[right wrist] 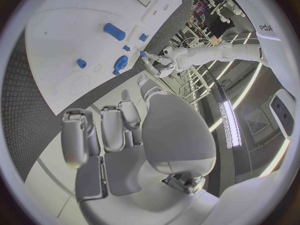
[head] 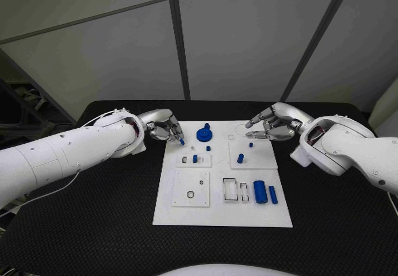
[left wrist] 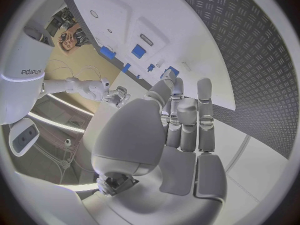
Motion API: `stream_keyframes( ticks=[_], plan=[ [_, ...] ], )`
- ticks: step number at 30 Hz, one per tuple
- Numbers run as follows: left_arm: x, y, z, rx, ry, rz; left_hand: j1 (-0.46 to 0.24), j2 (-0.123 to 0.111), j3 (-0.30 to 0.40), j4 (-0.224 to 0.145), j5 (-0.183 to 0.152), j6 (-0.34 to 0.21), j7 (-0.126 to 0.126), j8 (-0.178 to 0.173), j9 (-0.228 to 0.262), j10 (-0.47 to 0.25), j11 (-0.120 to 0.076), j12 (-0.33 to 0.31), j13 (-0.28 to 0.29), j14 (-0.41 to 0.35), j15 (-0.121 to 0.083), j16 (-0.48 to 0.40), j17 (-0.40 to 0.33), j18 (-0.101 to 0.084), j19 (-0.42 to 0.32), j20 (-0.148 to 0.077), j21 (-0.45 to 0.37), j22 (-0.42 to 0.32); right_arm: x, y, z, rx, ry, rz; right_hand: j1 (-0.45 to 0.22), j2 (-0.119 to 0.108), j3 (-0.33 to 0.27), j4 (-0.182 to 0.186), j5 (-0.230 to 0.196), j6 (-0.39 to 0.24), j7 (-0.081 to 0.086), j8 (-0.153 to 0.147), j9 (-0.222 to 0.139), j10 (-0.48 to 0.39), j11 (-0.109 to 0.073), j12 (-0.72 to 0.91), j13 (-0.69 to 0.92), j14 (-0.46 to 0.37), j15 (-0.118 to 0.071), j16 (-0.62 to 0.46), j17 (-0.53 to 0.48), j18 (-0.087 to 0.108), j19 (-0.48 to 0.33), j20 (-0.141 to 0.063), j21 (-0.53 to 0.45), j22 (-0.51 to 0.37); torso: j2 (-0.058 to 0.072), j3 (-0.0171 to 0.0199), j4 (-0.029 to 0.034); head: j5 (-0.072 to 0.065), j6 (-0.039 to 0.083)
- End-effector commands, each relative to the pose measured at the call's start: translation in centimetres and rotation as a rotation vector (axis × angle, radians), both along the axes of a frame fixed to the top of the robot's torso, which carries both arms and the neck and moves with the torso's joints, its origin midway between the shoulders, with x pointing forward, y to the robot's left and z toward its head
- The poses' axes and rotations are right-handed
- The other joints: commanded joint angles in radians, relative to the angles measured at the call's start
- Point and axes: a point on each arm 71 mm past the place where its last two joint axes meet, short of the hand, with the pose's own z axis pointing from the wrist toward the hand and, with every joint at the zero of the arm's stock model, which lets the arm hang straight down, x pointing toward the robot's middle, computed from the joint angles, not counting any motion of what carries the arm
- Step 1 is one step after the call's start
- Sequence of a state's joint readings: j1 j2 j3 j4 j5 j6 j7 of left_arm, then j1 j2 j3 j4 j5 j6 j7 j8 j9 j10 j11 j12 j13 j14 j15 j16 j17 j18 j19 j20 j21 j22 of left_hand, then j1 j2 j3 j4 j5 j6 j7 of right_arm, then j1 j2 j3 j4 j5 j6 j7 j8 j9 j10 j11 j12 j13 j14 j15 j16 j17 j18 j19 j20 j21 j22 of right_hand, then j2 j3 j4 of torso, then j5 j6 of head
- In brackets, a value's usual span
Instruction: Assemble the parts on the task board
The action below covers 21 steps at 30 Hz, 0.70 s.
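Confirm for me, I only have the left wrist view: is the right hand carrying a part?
Observer: No. The right hand holds nothing, fingers apart; its own wrist view shows that plainly.
Operator: Where is it?
Observer: At the far right corner of the task board, by the head view.
Operator: Anything hidden behind my fingers?
Observer: A round blue part stands on the board, beside the small blue part that the left hand pinches, on the robot's right of it.
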<state>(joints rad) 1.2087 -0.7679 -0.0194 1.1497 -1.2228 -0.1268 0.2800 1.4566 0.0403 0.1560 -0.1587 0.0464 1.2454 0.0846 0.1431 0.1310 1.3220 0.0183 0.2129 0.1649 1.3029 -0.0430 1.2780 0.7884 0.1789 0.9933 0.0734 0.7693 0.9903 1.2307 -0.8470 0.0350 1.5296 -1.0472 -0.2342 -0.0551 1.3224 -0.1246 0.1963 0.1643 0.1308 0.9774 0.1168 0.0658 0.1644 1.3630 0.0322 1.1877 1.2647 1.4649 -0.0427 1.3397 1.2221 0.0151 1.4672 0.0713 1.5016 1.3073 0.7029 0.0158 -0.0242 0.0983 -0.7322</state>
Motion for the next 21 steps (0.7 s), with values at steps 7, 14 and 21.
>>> stream_keyframes(
  ticks=[7,14,21],
  plan=[
    [0.3,-0.05,-0.21,0.037,-0.008,-0.021,0.0,0.012,0.005,-0.003,0.004,0.008,-0.001,0.003,0.069,0.003,-0.002,0.002,0.001,0.002,0.0,-0.001,0.004,0.002,0.0,-0.004,0.003,0.002,0.02,0.11,0.14,0.003,-0.007,0.007,-0.003,0.008,0.0,0.005,0.002,0.007,-0.002,0.004,0.001,0.002,-0.001,0.004,0.001,0.03,-0.002,-0.004,0.0,0.008,0.051,-0.004,-0.004,0.18,0.0,0.0009,0.0,0.0,0.0],
    [0.43,-0.27,-0.33,0.038,-0.006,-0.023,0.0,0.012,0.006,-0.004,0.004,0.008,-0.001,0.003,0.07,0.003,-0.002,0.002,0.001,0.003,0.0,0.0,0.007,0.002,0.0,-0.004,0.003,0.002,0.02,0.13,0.14,0.003,-0.007,0.008,-0.003,0.008,0.0,0.005,0.002,0.007,-0.002,0.004,0.001,0.002,-0.001,0.004,0.001,0.03,-0.002,-0.004,0.0,0.008,0.051,-0.004,-0.004,0.18,0.0,0.0001,0.0004,0.0,-0.003],
    [0.49,-0.26,-0.39,0.041,-0.005,-0.02,-0.001,0.011,0.007,-0.005,0.004,0.007,0.0,0.002,0.071,0.001,-0.002,0.001,0.003,0.004,0.0,0.001,0.007,0.002,0.0,-0.004,0.003,0.002,0.02,0.13,0.14,0.003,-0.007,0.008,-0.003,0.008,0.0,0.005,0.002,0.007,-0.002,0.004,0.001,0.002,-0.001,0.004,0.001,0.03,-0.002,-0.004,0.0,0.008,0.051,-0.004,-0.004,0.18,-0.001,0.0006,0.0005,0.0,-0.004]
  ],
)
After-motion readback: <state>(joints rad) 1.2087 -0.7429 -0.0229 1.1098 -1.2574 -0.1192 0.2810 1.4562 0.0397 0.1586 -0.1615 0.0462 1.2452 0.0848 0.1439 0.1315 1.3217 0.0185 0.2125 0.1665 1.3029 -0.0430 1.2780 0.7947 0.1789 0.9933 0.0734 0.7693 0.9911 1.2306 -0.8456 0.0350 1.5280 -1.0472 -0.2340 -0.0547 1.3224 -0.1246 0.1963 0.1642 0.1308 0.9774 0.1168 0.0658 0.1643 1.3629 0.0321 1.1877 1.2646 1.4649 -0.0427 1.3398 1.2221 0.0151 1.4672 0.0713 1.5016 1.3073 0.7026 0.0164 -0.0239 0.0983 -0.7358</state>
